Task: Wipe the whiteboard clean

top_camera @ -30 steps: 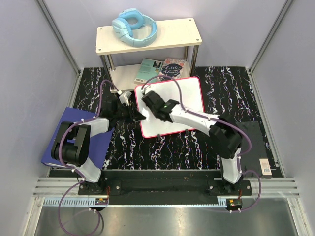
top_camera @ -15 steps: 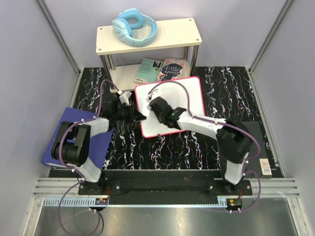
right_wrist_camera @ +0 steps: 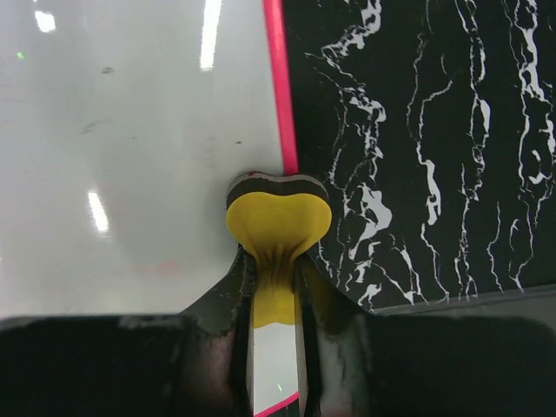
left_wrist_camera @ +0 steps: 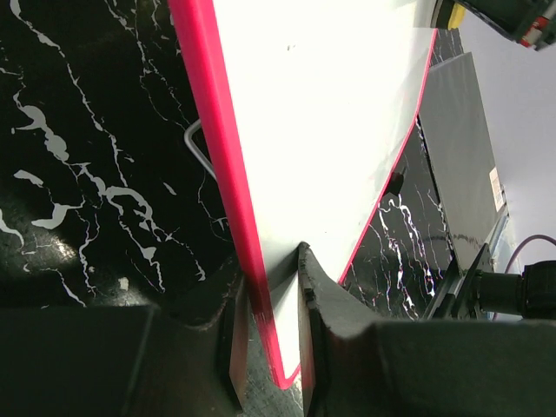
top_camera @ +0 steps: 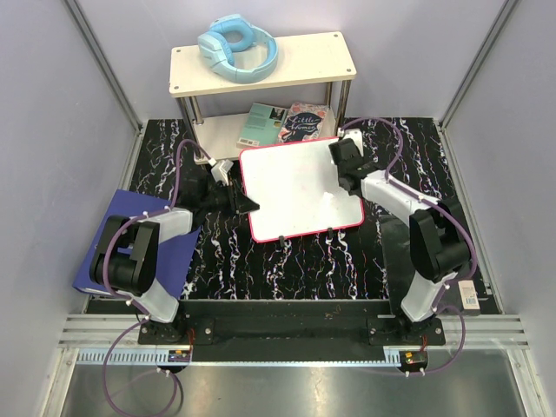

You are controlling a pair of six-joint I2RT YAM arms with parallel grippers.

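Observation:
The whiteboard (top_camera: 300, 188), white with a thin pink-red frame, stands propped at a slant on the black marbled table in the top view. My left gripper (top_camera: 248, 204) is shut on its left edge; in the left wrist view the jaws pinch the pink frame (left_wrist_camera: 228, 165) at the gripper (left_wrist_camera: 268, 326). My right gripper (top_camera: 341, 167) sits over the board's right side, shut on a yellow sponge eraser (right_wrist_camera: 278, 226) pressed to the board near its right frame. The whiteboard (right_wrist_camera: 130, 156) looks nearly clean there, with faint specks and a pale pink smear.
A cream shelf (top_camera: 262, 62) with blue headphones (top_camera: 236, 48) stands at the back, two books (top_camera: 285, 122) beneath it. A blue binder (top_camera: 178, 248) lies at the left under the left arm. A dark grey mat (top_camera: 452, 252) is at the right.
My right gripper has swept with the eraser from the board's left middle across to its upper right edge. The left gripper has kept its hold on the left edge.

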